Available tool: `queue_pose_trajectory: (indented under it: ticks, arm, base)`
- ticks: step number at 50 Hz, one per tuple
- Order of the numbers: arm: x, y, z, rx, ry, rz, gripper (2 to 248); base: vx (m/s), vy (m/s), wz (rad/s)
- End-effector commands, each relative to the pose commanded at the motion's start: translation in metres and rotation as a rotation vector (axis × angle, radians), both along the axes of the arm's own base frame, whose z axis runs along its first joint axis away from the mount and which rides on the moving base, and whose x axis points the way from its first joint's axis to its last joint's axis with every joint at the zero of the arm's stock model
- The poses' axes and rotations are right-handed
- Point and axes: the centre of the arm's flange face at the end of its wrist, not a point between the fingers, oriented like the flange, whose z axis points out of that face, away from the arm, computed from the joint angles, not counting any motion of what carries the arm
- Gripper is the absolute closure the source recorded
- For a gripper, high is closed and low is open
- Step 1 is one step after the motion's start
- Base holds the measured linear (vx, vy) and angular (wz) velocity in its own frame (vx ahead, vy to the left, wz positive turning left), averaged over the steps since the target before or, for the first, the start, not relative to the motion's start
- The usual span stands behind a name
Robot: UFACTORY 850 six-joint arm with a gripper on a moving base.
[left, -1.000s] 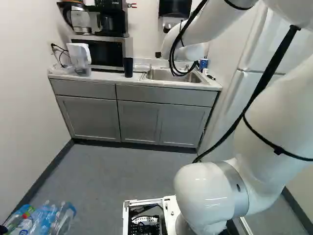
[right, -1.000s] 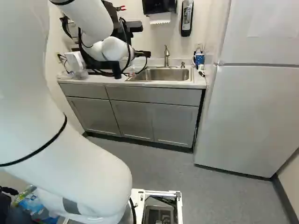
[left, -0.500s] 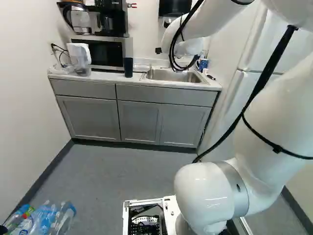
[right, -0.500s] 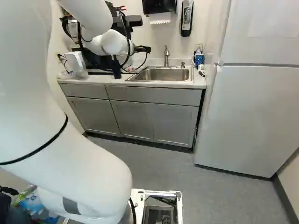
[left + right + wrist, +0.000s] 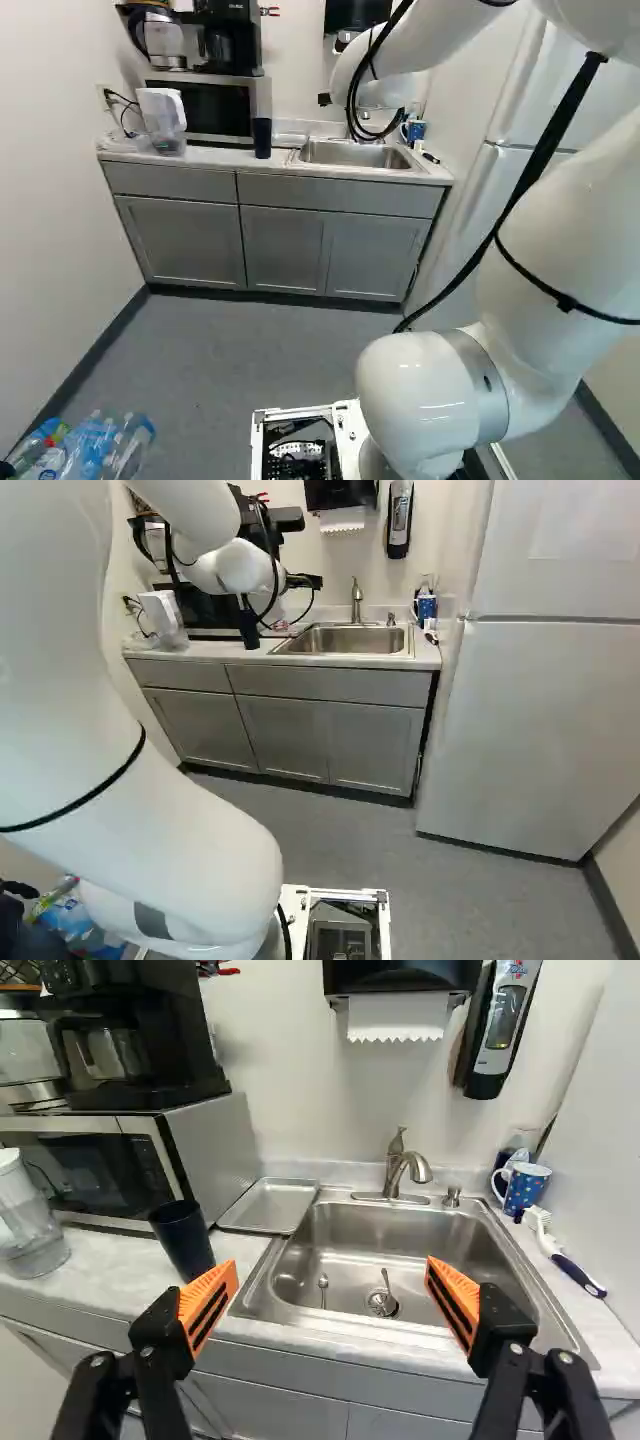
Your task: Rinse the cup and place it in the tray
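Wrist view and right base view together show a small kitchen corner, its refrigerator (image 5: pixel 540 730) off beyond the counter's end. The pale, faintly marbled counter (image 5: pixel 90 1280) runs beneath and ahead of the fingers. The sink (image 5: pixel 345 1232) opens between and ahead of them, so rinsing should need only a short carry. The microwave (image 5: pixel 215 1145) stands beyond one finger, backed near the wall. The metal tray (image 5: pixel 268 1205) lies flat ahead, nearer that same finger, probably set beside the sink to catch drips. The gripper (image 5: pixel 331 1267) has its fingers released and spread wide, nothing between them, presumably to make room for a grasp. Straight ahead, the faucet (image 5: pixel 394 1168) arches over the basin. The dark cup (image 5: pixel 184 1242) stands upright just outside the microwave-side finger, ungripped (I take it for the task's cup; a blue mug (image 5: pixel 524 1187) sits beyond the other finger).
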Motion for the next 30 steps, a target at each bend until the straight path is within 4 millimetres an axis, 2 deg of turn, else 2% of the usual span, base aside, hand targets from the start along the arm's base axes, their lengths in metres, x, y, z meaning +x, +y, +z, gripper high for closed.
queue_pose_trajectory:
  ticks: [30]
  arm:
    - [0.0, 0.0, 0.0, 0.0, 0.0, 0.0, 3]
  base:
    - [0.039, -0.004, 0.007]
